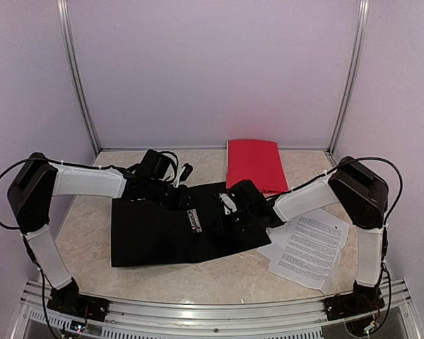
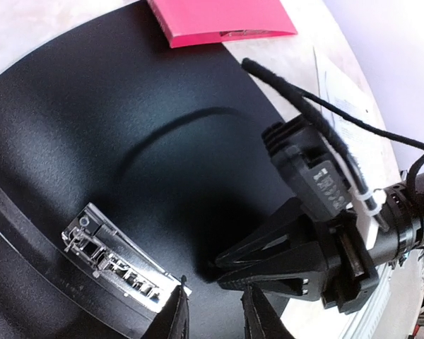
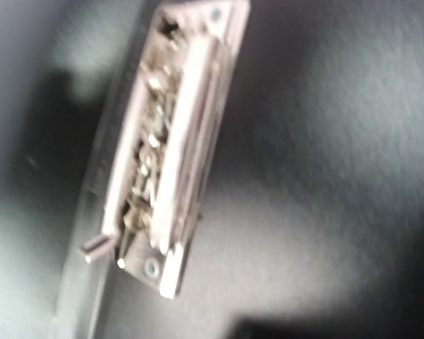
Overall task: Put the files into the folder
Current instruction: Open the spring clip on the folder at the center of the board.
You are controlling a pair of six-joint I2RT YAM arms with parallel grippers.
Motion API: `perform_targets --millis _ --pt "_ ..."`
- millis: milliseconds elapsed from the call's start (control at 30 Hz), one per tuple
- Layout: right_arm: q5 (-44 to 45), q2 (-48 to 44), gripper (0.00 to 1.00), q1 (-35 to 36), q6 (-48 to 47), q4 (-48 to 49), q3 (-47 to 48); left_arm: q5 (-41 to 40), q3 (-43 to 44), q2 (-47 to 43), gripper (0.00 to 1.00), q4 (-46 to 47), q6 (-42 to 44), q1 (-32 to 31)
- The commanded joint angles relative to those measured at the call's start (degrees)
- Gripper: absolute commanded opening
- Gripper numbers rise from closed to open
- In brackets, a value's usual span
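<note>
The black folder (image 1: 155, 233) lies open at the table's middle, its metal clip (image 1: 194, 221) on the spine. The files (image 1: 307, 247), printed white sheets, lie on the table to its right, outside it. My left gripper (image 2: 215, 305) hovers low over the folder's inside beside the clip (image 2: 113, 265), its fingers apart with nothing between them. My right gripper (image 2: 222, 268) points at the folder just ahead of it, fingers drawn close together. The right wrist view is blurred and shows only the clip (image 3: 166, 148) on black board.
A red folder (image 1: 253, 164) lies closed at the back, touching the black folder's far edge. Purple walls with metal posts close in the table on three sides. A black cable (image 2: 318, 106) runs over the right gripper.
</note>
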Motion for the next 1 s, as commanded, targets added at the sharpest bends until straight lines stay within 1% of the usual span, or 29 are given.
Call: perform_targets --millis 0,33,100,233,333,400,500,700,867,967 --pt "0.1 -1.9 0.16 -0.5 -1.1 0.3 -2.0 -3.1 -2.4 -0.9 0.25 -1.3 1.2 0.1" --pt "0.1 -2.1 0.16 -0.5 -1.5 0.3 -1.9 -4.6 -2.1 -0.7 0.25 -2.2 0.7 0.1" --pt "0.3 -2.2 0.16 -0.4 -1.9 -0.1 -1.6 -8.4 0.6 0.2 0.26 -6.9 -0.6 0.1" --pt "-0.3 -2.0 0.16 -0.4 -1.8 0.3 -1.6 -14.7 6.8 3.6 0.39 -16.1 -3.7 0.1" --pt "-0.3 -2.0 0.16 -0.4 -1.7 0.5 -1.9 -15.4 10.2 6.4 0.47 -19.8 -5.7 0.1" --pt "-0.4 -2.1 0.17 -0.4 -1.7 0.6 -2.1 -15.0 12.8 8.6 0.49 -21.6 -6.3 0.0" --pt "-0.4 -2.4 0.16 -0.4 -1.7 0.7 -2.2 -14.6 16.4 12.4 0.48 -24.3 -7.7 0.0" --pt "-0.1 -3.4 0.16 -0.4 -1.9 1.0 -3.7 -13.0 21.1 16.3 0.42 -28.0 -8.4 0.4" --pt "-0.1 -3.6 0.16 -0.4 -1.7 2.0 -4.4 -12.5 23.3 18.1 0.41 -30.5 -9.2 0.4" --pt "-0.4 -3.5 0.16 -0.3 -1.7 2.2 -4.5 -13.0 23.9 18.8 0.38 -31.2 -9.9 0.6"
